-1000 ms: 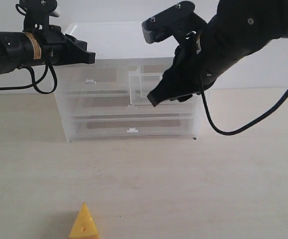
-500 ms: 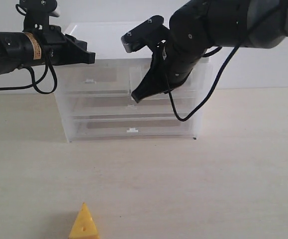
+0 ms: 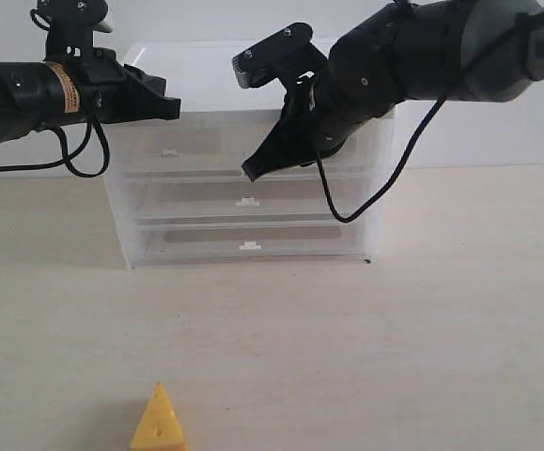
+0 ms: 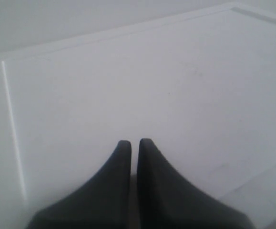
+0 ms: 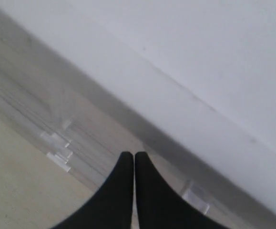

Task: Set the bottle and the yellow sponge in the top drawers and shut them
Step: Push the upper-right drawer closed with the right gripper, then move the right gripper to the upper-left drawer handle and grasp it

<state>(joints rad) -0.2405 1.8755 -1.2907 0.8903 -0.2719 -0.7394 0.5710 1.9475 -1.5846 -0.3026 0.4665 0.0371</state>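
Observation:
The yellow sponge [image 3: 159,425] stands on the table near the front edge, far from both arms. The bottle is hidden. The top drawers sit under the cabinet's white top [image 3: 206,70]. The left drawer [image 3: 173,150] is pushed in. My right arm covers most of the right drawer, and no part of it juts out. My right gripper [image 3: 250,172] [image 5: 130,153] is shut and empty, its tip at the cabinet front near the middle. My left gripper [image 3: 172,108] [image 4: 131,141] hovers shut and empty over the top's left part.
Two full-width drawers with white handles [image 3: 246,201] [image 3: 249,246] lie below, both pushed in. A black cable [image 3: 365,202] hangs from my right arm in front of the cabinet. Pale wooden table [image 3: 394,329] stretches between cabinet and sponge.
My right gripper has shut and swung left across the cabinet front. The top right drawer, pulled out a second ago, now sits flush. The left arm has not moved.

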